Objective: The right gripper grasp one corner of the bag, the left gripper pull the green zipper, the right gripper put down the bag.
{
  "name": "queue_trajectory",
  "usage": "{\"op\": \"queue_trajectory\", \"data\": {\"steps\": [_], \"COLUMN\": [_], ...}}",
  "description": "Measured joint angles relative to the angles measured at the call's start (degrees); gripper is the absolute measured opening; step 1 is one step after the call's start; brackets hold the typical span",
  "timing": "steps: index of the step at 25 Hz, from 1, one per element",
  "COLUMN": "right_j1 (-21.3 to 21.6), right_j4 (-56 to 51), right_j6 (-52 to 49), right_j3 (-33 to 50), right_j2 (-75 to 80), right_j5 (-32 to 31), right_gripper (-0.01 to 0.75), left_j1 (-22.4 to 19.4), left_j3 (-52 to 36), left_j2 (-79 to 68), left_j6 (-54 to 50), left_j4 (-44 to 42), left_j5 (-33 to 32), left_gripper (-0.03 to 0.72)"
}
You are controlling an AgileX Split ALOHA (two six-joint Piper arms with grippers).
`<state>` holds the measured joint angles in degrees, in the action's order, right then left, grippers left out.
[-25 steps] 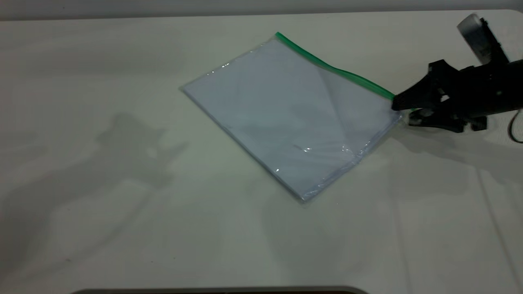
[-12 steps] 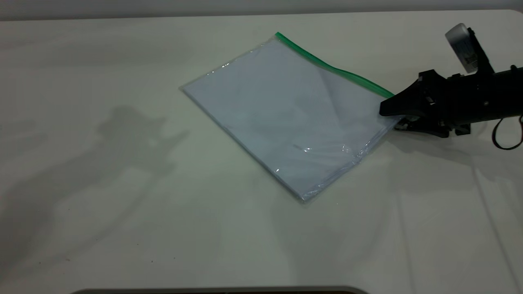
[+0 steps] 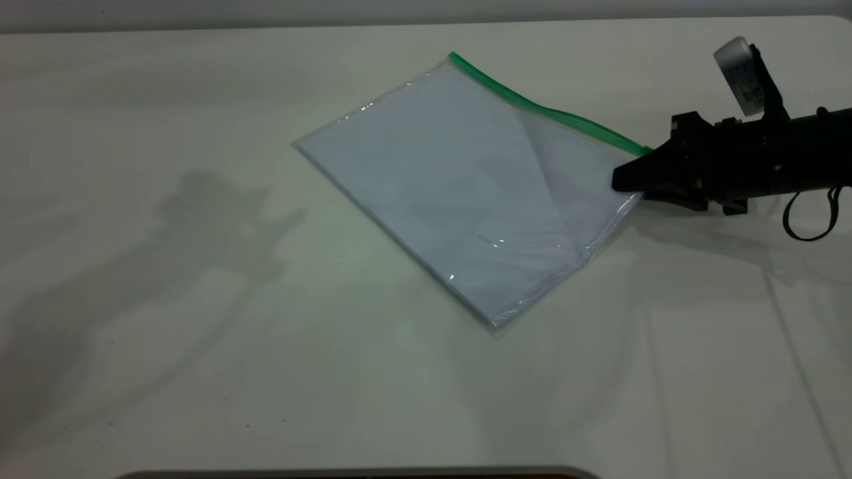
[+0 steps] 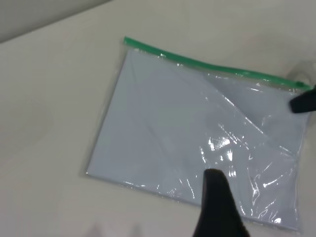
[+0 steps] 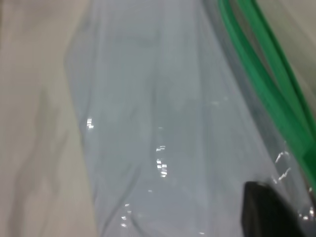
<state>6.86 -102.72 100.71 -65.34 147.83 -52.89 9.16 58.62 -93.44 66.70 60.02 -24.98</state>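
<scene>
The bag [image 3: 466,186], a clear pouch with white sheets inside, lies flat on the table. The green zipper [image 3: 532,106] runs along its far edge. My right gripper [image 3: 629,186], with the whitish cylinder, reaches in from the right. Its jaws are closed over the corner of the bag [image 3: 636,152] where the green strip ends. The right wrist view shows one finger [image 5: 266,212] on the plastic beside the green strip [image 5: 261,74]. The left gripper is out of the exterior view. One of its fingers [image 4: 217,207] hangs above the bag's near edge [image 4: 173,123]. I cannot make out the slider tab.
The white table [image 3: 200,332] spreads wide to the left and front of the bag, with the left arm's shadow [image 3: 219,226] on it. A looped black cable [image 3: 809,216] hangs under the right arm.
My right gripper has moved left onto the bag's green-strip corner and its jaws have closed from open. The bag has stayed in place.
</scene>
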Motion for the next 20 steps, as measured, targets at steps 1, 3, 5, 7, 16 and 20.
{"op": "queue_trajectory", "data": {"steps": [1, 3, 5, 7, 16, 20], "right_j1": [0.0, 0.0, -0.5, -1.6, -9.3, -10.4], "right_j4": [0.0, 0.3, 2.4, 6.1, 22.0, 27.8], "right_j6": [0.4, 1.0, 1.0, -0.3, -11.1, -15.4], "right_j3": [0.0, 0.0, -1.0, -2.5, -13.0, -17.9], "right_j2": [0.0, 0.0, 0.0, 0.0, 0.0, 0.3], "right_j5": [-0.7, -2.2, -2.8, -3.0, -3.1, -4.4], "right_gripper": [0.04, 0.035, 0.035, 0.035, 0.035, 0.035], "left_j1": [0.0, 0.1, 0.5, 0.9, 5.4, 8.5], "left_j3": [0.3, 1.5, 3.7, 6.4, 19.5, 25.6], "left_j2": [-0.9, -3.2, -6.1, -8.9, -22.0, -28.2], "left_j6": [0.0, 0.0, 0.3, 1.2, 5.1, 5.6], "left_j4": [0.0, -0.1, -0.1, -0.1, -0.2, -1.6], "left_j5": [-0.2, -0.8, -1.9, -3.1, -5.8, -6.5], "left_gripper": [0.547, 0.547, 0.547, 0.547, 0.547, 0.547]}}
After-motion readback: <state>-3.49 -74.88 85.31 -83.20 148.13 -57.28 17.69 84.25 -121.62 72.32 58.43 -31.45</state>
